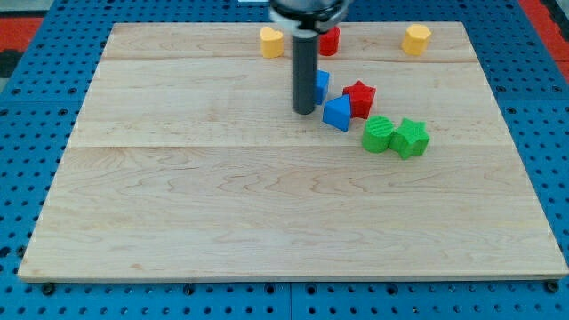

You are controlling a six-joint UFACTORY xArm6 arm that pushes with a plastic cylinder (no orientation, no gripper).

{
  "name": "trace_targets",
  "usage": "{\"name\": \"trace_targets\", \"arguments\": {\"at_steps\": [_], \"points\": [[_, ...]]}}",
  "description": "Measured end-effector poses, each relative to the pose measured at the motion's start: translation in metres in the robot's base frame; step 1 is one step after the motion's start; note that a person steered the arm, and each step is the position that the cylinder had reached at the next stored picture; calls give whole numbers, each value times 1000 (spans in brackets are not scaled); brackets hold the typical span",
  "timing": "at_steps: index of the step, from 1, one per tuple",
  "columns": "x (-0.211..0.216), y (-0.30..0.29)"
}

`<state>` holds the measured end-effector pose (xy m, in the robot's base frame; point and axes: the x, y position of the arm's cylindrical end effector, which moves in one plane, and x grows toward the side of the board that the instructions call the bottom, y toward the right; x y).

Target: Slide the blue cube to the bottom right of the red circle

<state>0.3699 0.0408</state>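
Pale wooden boards with fine grain, joined in wide strips, make up the table top (267,213); it lies on a blue perforated base (27,178) whose rows of small holes show all around it, with a bit of red at the view's upper corners.

This arm has no jaws, so nothing can open or clamp: it ends in a smooth, straight dark rod, and my tip (304,111) rests on the wood holding nothing.

Nearest the view's bottom, well to the right of my tip, sit two ribbed green blocks touching each other: a rounded one (378,134) and a jagged, star-like one (410,138). Just right of my tip lies a blue wedge-shaped block (337,114), very near it; contact cannot be told. Touching that wedge on its far right is a red star-shaped block (360,97). The blue cube (321,85) sits just behind my tip to the right, partly hidden by the rod. Beyond it, the red circle (330,40) stands near the top edge, also partly hidden. A yellow block (271,41) stands well behind my tip and slightly to its left, another yellow block (415,39) far off to the right.
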Motion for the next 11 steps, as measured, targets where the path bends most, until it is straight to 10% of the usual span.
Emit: {"name": "trace_targets", "arguments": {"at_steps": [11], "points": [[-57, 0]]}}
